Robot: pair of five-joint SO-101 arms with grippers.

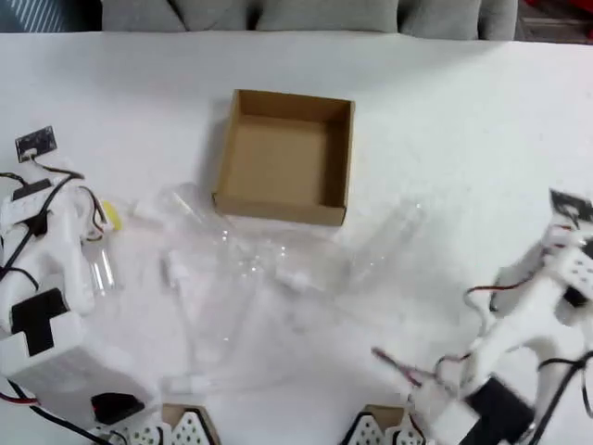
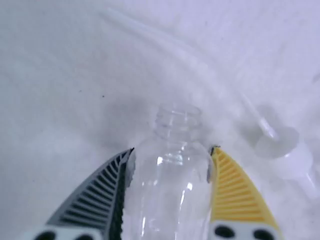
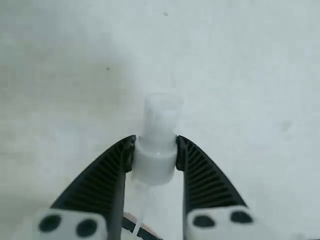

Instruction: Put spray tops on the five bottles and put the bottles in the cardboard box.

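Between left fingers (image 2: 100,195), bottle (image 2: 172,185), base cut off, right fingers (image 3: 105,185) pinching top (image 3: 157,150)

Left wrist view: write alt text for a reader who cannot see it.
A clear bottle with no top on its threaded neck is held between the jaws of the left gripper, one grey and one yellow. A loose spray top lies on the white table nearby, past the yellow jaw.

You had one box (image 1: 278,209) and two arms (image 1: 44,278); among the clear plastic you could make out perhaps five bottles (image 2: 170,190) and four spray tops (image 3: 156,159), their outlines running together.
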